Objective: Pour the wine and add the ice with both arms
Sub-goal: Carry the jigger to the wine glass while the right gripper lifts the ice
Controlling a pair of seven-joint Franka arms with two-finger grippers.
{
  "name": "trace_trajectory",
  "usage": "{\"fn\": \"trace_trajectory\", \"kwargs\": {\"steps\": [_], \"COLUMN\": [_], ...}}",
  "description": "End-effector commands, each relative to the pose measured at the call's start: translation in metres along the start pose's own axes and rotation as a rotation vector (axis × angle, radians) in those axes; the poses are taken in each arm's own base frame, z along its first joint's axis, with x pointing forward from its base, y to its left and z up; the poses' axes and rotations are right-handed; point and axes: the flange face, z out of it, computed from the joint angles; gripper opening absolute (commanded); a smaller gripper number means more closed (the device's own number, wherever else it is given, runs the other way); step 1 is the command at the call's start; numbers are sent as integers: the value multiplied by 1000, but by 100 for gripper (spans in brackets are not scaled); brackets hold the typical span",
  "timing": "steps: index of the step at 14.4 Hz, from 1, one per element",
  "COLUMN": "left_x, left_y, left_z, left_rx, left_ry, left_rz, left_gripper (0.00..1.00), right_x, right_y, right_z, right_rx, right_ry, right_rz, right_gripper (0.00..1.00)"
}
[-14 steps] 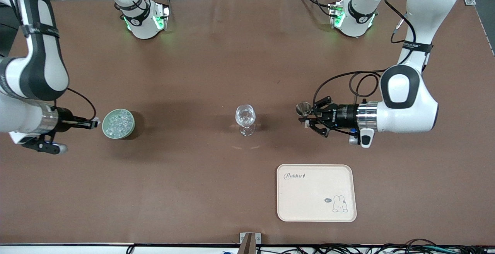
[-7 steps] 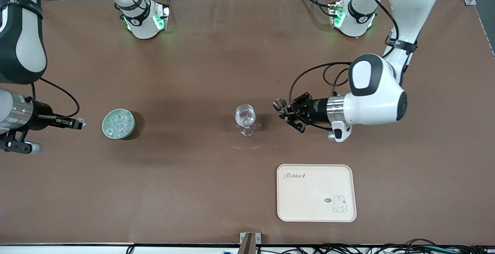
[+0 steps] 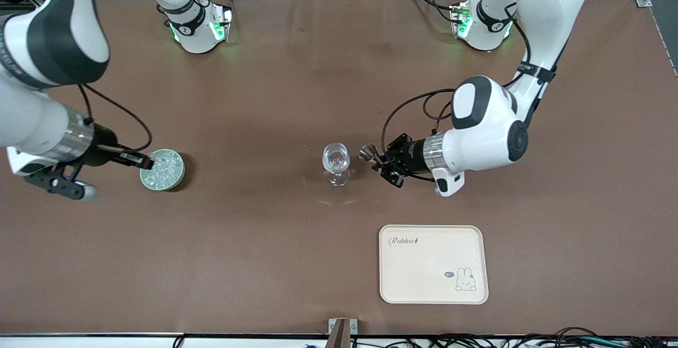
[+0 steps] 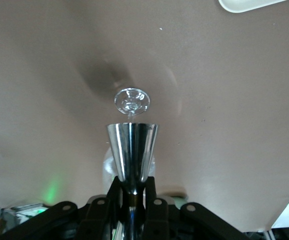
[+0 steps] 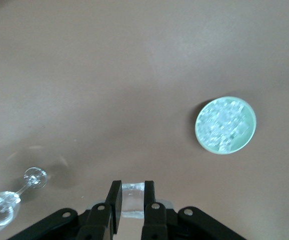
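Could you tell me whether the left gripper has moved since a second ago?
Yes. The left gripper, shut on a metal jigger, has moved toward the wine glass, which has stayed put; the jigger is now just beside its bowl.

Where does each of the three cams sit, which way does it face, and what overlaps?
Front: high across the table, facing both arm bases; shows stemmed glass, ice bowl, tray, both arms.
Left wrist: on the left arm, looking past the left gripper shut on a steel jigger, toward the glass.
Right wrist: on the right arm, looking past the right gripper shut on an ice cube.
Shared: glass in all three; bowl in front and right wrist.
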Motion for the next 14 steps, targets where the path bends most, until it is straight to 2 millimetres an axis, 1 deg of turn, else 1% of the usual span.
{"fn": "trace_trajectory", "kwargs": {"steps": [1, 2, 3, 4, 5, 6, 7, 9, 11, 13, 14], "left_x": [-13, -18, -25, -26, -27, -29, -35, -39, -53, -59, -63], "left_y": [15, 15, 16, 16, 15, 14, 12, 10, 8, 4, 1], "left_z": [11, 18, 22, 26, 26, 28, 31, 40, 45, 57, 64], "left_rx": [-35, -39, -47, -48, -48, -46, -42, -39, -75, -72, -69], "left_ry": [25, 36, 44, 58, 82, 108, 118, 155, 191, 238, 261], "left_rz": [-38, -44, -32, -23, -7, 7, 13, 29, 49, 65, 83], "left_gripper": [1, 1, 1, 1, 1, 1, 1, 1, 1, 1, 1], "right_x": [-23, -33, -37, -43, -47, -50, -54, -63, -76, -88, -89], "right_y": [-26, -40, -48, -56, -62, -63, -61, -57, -49, -29, -16], "right_z": [-2, -1, 1, 1, 2, -3, -18, -38, -61, -89, -102], "right_rx": [11, 11, 10, 10, 11, 16, 36, 53, 65, 71, 78], "right_ry": [-17, -16, -16, -13, -12, -3, 28, 59, 85, 99, 109], "right_rz": [61, 75, 83, 94, 104, 101, 99, 96, 92, 96, 110], "right_gripper": [3, 3, 3, 3, 3, 3, 3, 3, 4, 4, 4]}}
